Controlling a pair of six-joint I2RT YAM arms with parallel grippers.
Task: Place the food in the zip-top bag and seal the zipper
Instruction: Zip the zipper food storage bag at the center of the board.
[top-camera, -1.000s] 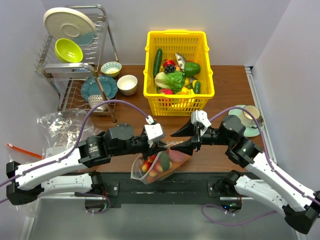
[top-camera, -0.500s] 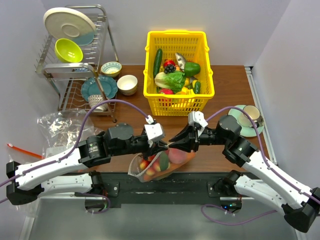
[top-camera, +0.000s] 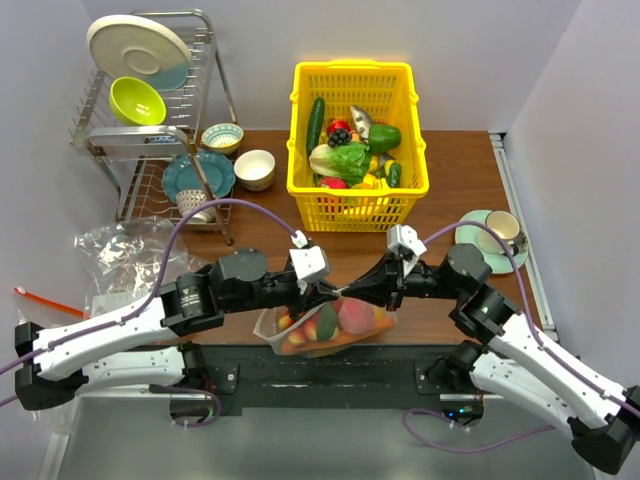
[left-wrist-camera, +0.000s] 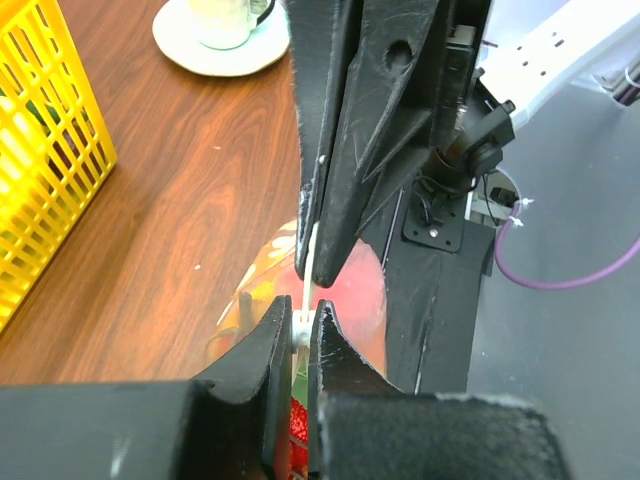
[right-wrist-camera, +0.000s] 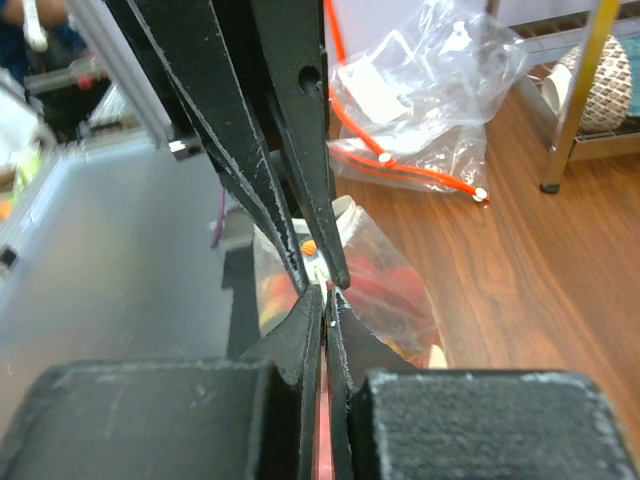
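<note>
The left gripper (left-wrist-camera: 300, 322) has its fingers pressed together on the zipper (left-wrist-camera: 306, 288), which shows as a whitish ridged sliver between their tips. Just to its right, almost tip to tip, the right gripper (right-wrist-camera: 327, 306) is clamped just as tightly on the same strip. Both pinches sit close together on the mouth.

Below the two pinches hangs the bag (top-camera: 290, 338), sagging over the near edge of the table (top-camera: 450, 170), about midway between the arms. The food (top-camera: 326, 322) is inside, bunched low, with a pink peach (top-camera: 356, 315) towards the right.

The bag looks like thin, soft, slick film that will crumple and slip rather than hold a shape. The toy food seems light, though enough to pull the film down and tilt the mouth. The ridged strip is probably the only firm part, so that is the place to grip, squarely across it. One pinch could anchor while the other runs along. Too loose a grip may skip the ridge, and too hard a pull may drag the strip free.

Farther out, a yellow basket (top-camera: 356, 75) of produce stands at the far middle. A cup and saucer (top-camera: 497, 235) sit on the right. Spare bags (right-wrist-camera: 420, 110) with an orange strip lie on the left.
</note>
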